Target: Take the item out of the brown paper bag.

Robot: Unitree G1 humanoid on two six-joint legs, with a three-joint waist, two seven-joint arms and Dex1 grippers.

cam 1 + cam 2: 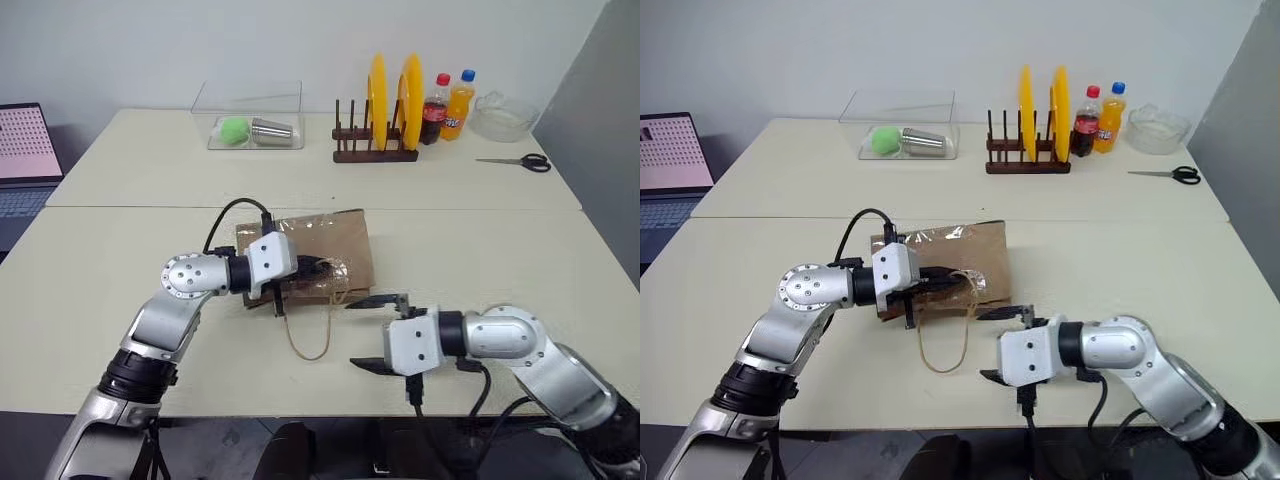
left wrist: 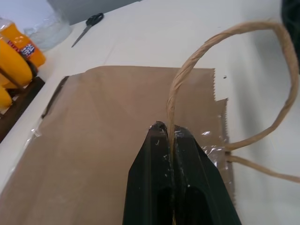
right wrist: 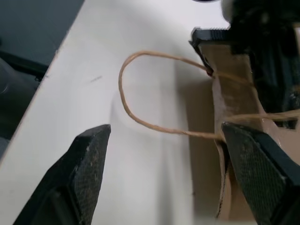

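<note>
Now handle [image 2: 174, 93] between left pincer [image 2: 167, 129] fingertips.

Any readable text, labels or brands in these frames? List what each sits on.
None can be read.
cola bottle: red label, lettering too small.
orange-drink bottle: label with red and blue print, seen closer in the left wrist view, lettering blurred.
laptop: pink patterned screen, no legible characters.
brown paper bag: no print visible.
</note>
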